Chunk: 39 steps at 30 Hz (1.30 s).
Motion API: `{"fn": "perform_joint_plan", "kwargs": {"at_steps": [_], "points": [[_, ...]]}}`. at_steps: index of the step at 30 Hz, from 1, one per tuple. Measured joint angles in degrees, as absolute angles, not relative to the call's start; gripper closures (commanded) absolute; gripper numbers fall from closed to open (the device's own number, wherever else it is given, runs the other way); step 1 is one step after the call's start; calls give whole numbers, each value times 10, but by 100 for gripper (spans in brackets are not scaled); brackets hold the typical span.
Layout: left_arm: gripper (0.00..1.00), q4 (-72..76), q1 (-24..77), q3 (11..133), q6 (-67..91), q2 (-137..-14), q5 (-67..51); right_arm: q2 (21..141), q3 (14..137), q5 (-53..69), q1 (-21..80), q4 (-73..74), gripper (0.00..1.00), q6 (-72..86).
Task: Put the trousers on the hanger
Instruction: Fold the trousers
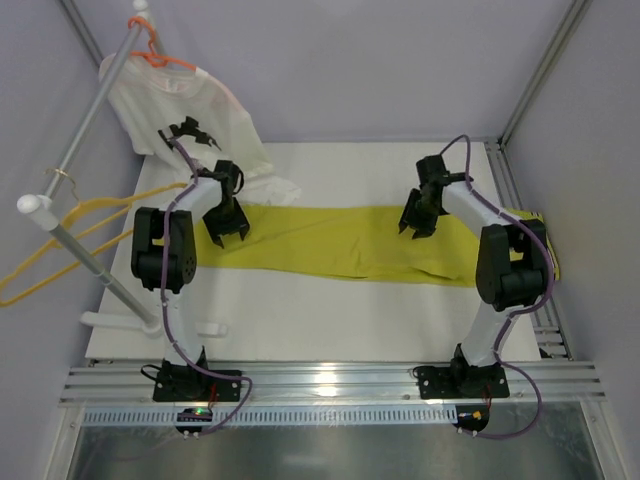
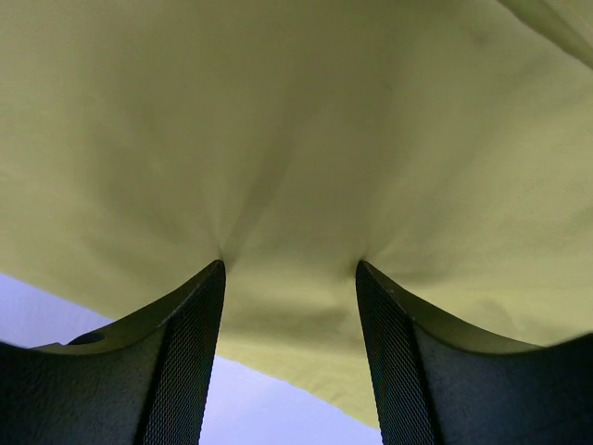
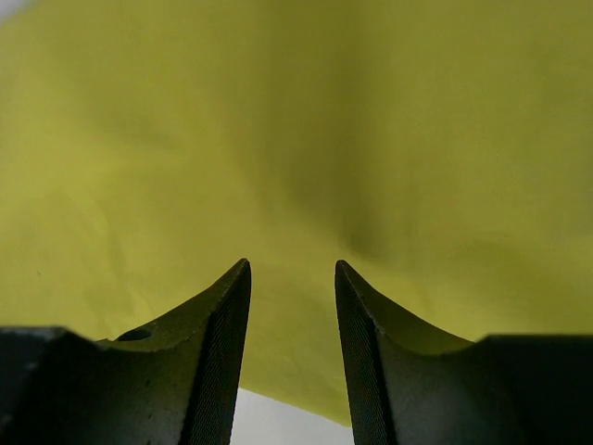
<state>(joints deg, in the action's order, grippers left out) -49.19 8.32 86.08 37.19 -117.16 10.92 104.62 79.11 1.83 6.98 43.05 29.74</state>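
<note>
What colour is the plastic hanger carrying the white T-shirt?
The hanger is orange; clearest in top external view.

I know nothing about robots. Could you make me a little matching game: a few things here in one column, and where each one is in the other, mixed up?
Things:
1 trousers
2 yellow hanger
3 T-shirt
4 left gripper

Places:
A on the orange hanger, at the far end of the rail
B spread flat across the table
C open, tips down on the trousers
D hooked bare on the rail, nearer the arms

Pairs: 1-B, 2-D, 3-A, 4-C
</note>
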Motion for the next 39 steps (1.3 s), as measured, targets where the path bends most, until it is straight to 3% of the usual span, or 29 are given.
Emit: {"fn": "perform_joint_plan", "kwargs": {"at_steps": [9,32,35,36,39], "points": [[41,-514,12,872,373,-1179,115,1063,712,51,188,348,55,281],[51,-478,-51,747,418,-1094,192,1063,678,88,198,269,55,273],[65,-474,-51,750,420,-1099,193,1063,676,91,197,263,55,273],[77,-475,-51,755,420,-1103,193,1063,675,91,197,262,55,273],[97,-480,-49,780,420,-1124,195,1062,673,92,197,258,55,273]]}}
